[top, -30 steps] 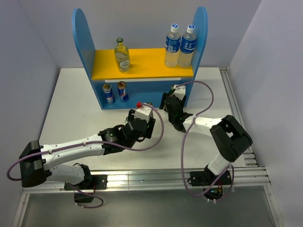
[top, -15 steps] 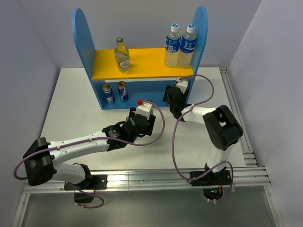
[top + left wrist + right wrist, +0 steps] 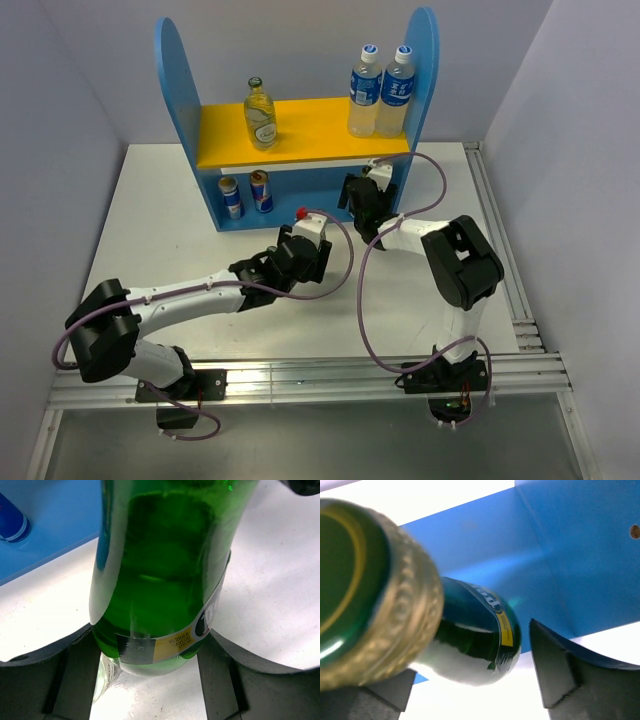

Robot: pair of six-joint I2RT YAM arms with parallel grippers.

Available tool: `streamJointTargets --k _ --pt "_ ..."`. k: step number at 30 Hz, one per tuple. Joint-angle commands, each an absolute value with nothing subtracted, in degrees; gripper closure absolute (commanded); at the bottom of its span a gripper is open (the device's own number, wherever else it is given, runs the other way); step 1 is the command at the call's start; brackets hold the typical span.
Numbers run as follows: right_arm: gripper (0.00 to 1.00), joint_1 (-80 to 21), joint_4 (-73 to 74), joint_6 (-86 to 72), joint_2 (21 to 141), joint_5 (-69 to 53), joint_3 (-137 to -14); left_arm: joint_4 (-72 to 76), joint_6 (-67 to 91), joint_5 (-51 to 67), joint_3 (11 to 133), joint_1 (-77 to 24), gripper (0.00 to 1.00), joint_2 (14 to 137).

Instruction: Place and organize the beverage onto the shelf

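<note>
Your left tool is clamped on a green bottle, a finger against each side, just in front of the shelf. Your right tool sits at the right end of the shelf's lower level. Its fingers are spread around a second green bottle, with a gap showing on one side. Two cans stand lower left.

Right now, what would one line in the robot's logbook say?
left gripper: shut on carried green bottle | right gripper: open around shelved green bottle, shelf lower level | two cans lower left
</note>
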State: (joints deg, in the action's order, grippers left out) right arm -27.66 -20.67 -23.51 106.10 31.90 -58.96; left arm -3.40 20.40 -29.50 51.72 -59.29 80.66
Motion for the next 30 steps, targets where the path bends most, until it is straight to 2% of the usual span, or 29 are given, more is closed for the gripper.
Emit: streamJointTargets --k 1,4,11,23,30 --pt "0.07 -27.25 -27.86 -21.09 104.77 31.91 -62.5 6.94 19.16 -29.27 55.28 -58.71 1.0 79.8" --pt "0.0 -27.25 -29.0 -21.36 103.72 30.77 -61.44 7.73 19.16 -29.27 55.28 -58.36 1.0 80.51" --pt "0.0 -27.42 -33.92 -21.71 99.06 26.73 -53.62 11.33 18.55 -28.91 55.46 -57.04 1.0 82.88" --pt "0.0 -29.79 -35.86 -21.09 88.95 25.31 -43.6 21.34 18.02 -27.07 59.68 -52.03 1.0 93.94" --pt "0.0 -31.72 -34.28 -22.41 79.21 26.63 -37.45 23.81 17.58 -26.81 66.34 -50.1 1.0 101.76"
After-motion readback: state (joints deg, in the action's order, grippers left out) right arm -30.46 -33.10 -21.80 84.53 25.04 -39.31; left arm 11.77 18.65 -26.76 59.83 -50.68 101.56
